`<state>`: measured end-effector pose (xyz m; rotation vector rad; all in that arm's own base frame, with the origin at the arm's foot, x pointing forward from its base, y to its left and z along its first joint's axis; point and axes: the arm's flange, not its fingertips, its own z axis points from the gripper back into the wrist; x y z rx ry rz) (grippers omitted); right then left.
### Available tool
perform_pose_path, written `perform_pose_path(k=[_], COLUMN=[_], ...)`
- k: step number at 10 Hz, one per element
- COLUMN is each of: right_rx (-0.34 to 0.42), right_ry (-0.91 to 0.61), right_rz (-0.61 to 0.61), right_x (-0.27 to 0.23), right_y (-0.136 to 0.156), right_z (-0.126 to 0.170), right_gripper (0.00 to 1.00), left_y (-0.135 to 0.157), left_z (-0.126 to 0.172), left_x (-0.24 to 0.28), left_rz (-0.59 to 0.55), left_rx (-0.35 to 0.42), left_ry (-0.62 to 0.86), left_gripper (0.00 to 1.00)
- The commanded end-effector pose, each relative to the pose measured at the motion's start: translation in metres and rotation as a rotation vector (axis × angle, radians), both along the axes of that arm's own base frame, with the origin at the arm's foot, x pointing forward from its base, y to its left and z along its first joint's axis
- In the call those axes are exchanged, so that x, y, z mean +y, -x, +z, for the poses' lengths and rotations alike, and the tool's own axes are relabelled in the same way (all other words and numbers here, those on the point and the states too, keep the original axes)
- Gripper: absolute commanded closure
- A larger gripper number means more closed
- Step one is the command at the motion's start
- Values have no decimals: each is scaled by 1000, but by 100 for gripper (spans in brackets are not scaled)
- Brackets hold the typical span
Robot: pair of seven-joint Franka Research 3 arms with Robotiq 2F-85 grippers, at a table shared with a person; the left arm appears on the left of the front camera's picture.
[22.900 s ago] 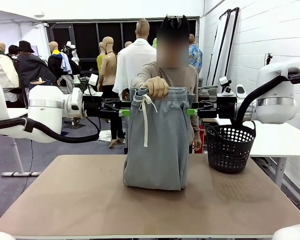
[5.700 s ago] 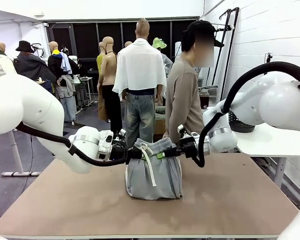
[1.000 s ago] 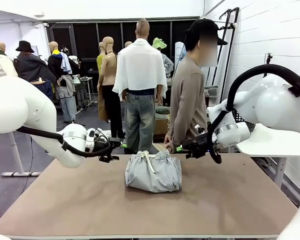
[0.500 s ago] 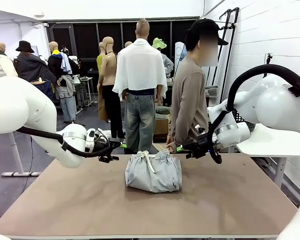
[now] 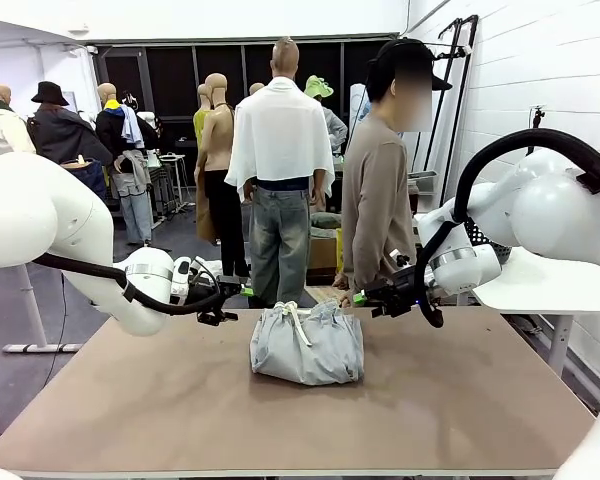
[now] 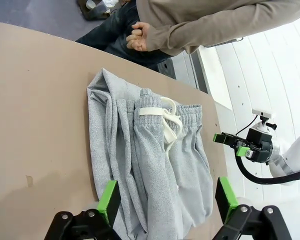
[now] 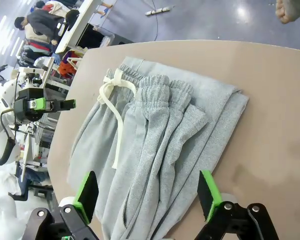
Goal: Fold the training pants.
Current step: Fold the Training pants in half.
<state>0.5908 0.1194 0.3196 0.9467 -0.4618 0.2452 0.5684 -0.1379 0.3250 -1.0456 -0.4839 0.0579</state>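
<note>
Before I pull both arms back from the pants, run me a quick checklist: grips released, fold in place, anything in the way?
1. Left gripper open and off the cloth: ok; the left wrist view shows its green pads apart with nothing between them.
2. Right gripper open and off the cloth: ok; it hangs beside the bundle.
3. Training pants folded and lying flat on the table: ok; it is a compact bundle, waistband gathered on top.
4. Drawstring free of both grippers: ok; it lies loose across the cloth.
5. Person's hand clear of the pants: ok, but the person stands close to the far edge near the right gripper.
</note>
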Motion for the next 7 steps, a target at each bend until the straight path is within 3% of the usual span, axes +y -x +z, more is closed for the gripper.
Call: perform_pose_path(k=[1,7], right_rx=[2,2], right_ry=[2,2], right_rz=[-1,-1], right_x=[1,1], right_y=[0,0], right_z=[0,0], right_gripper=[0,0], left_y=[1,1], left_z=[1,1], left_x=[1,1], left_rz=[11,11], left_rx=[-10,-10], left_ry=[9,9], left_gripper=[0,0])
